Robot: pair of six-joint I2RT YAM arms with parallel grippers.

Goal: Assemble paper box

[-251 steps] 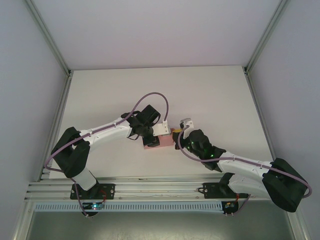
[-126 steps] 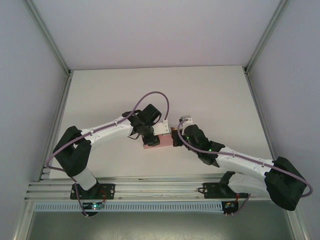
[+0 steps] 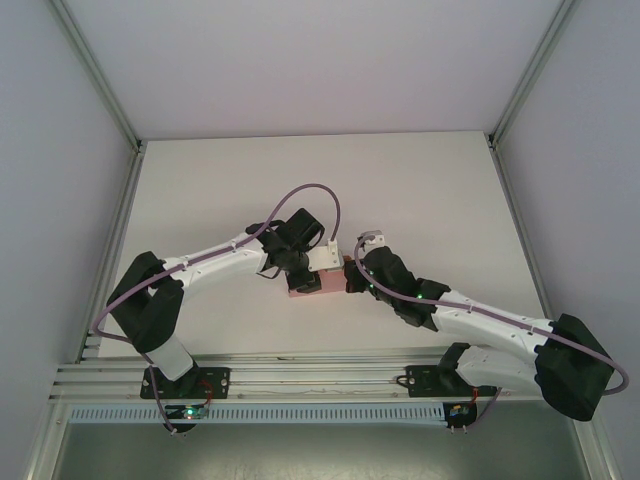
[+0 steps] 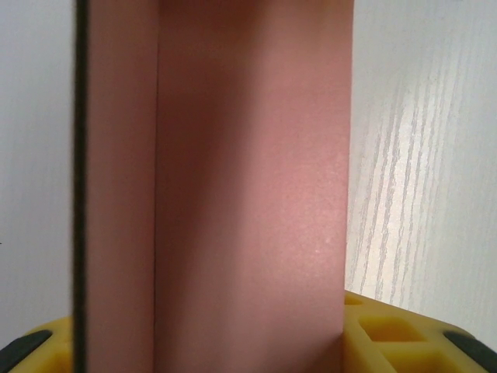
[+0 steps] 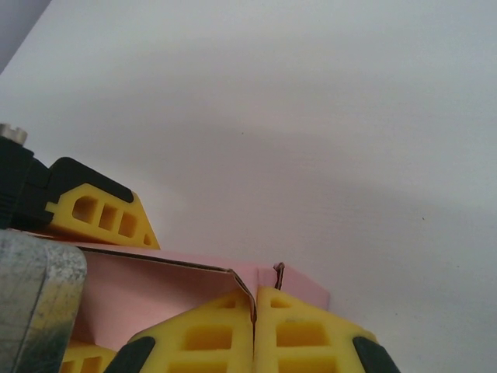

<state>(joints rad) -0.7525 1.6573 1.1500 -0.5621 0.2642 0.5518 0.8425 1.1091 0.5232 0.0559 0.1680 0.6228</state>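
The pink paper box point(image 3: 308, 286) sits near the middle of the white desk point(image 3: 420, 190), between the two arms. The left hand point(image 3: 316, 270) grips it across its width, with a yellow finger point(image 4: 388, 336) against each side. The right hand point(image 5: 254, 326) is closed, fingertips pressed together right at the box's right end.
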